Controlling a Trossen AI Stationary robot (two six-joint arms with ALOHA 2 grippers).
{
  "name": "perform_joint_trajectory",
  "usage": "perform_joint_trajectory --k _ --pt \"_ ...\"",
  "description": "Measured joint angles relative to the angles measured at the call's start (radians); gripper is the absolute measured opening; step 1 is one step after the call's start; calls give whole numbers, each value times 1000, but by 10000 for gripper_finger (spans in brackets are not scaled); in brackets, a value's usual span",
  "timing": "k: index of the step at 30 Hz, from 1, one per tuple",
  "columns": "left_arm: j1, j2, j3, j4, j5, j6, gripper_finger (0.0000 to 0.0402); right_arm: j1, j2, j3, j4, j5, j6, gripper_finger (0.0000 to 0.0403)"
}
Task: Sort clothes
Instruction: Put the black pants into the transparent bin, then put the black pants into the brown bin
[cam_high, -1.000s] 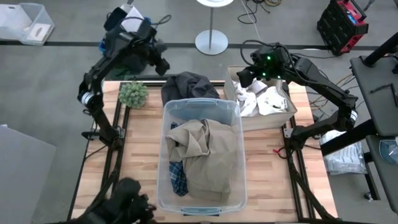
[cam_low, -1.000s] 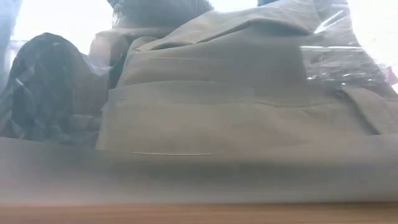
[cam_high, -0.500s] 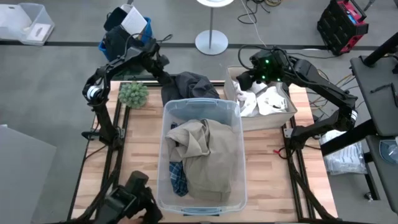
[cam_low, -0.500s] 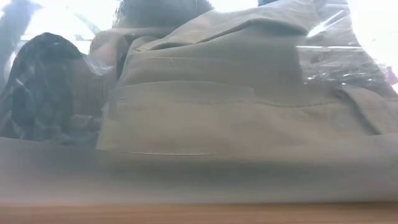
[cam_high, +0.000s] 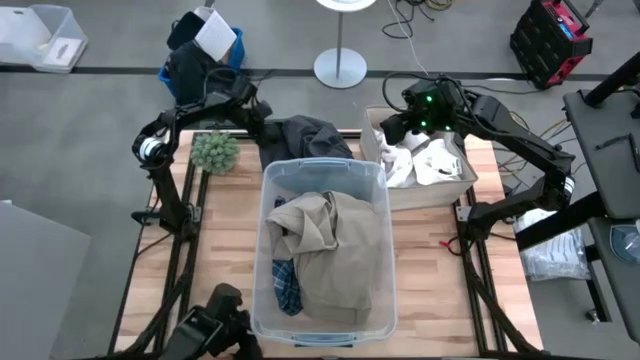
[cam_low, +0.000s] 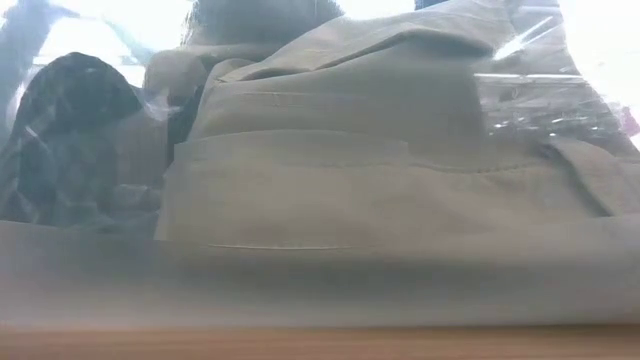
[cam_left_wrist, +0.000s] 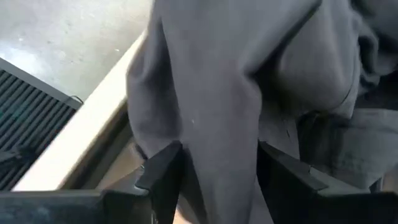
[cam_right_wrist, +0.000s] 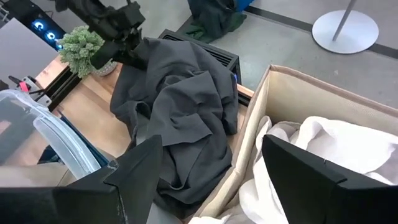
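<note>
A crumpled dark grey piece (cam_high: 305, 136) is heaped at the tabletop's far edge. A tan khaki piece (cam_high: 335, 245) is piled over the plaid shirt (cam_high: 286, 284) — both in one bin. White pieces (cam_high: 428, 160) are bunched in a box.

Low view: blurred throughout; the clear bin (cam_low: 560, 90) wall fills it, the tan khaki piece (cam_low: 380, 180) pressed against it, the bench (cam_low: 320, 345) only a thin strip at the bottom edge.
Plaid shirt (cam_high: 286, 283): mostly buried under the khaki piece in the bin; only a small patch shows at its left side.
Dark grey piece (cam_high: 305, 138): its near edge hidden behind the bin's far rim; cut off by the top, right and bottom edges of the left wrist view.
Left tool (cam_left_wrist: 214, 171): fingertips in view, fabric between the fingers (cam_left_wrist: 163, 167).
Right tool (cam_right_wrist: 205, 171): fingertips in view.
White pieces (cam_high: 430, 160): heaped together in the cardboard box (cam_high: 470, 183); separate items too small to tell.
</note>
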Motion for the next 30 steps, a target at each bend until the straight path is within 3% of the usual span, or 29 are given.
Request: perform_joint_trajectory --k 4,9,16,24,30 --pt "-3 0 -48 56 12 -6 140 0 0 0 0 1 -8 270" --pt "-10 -1 -70 94 15 -38 16 0 0 0 1 2 -26 263" --pt "-11 -92 82 -53 12 -34 1 0 1 0 1 2 -33 254" --pt "-26 -199 378 -239 18 -1 0 0 1 -1 50 2 -60 260" --pt "-66 -207 626 -347 -2 39 0 0 1 -1 94 -1 -81 253"
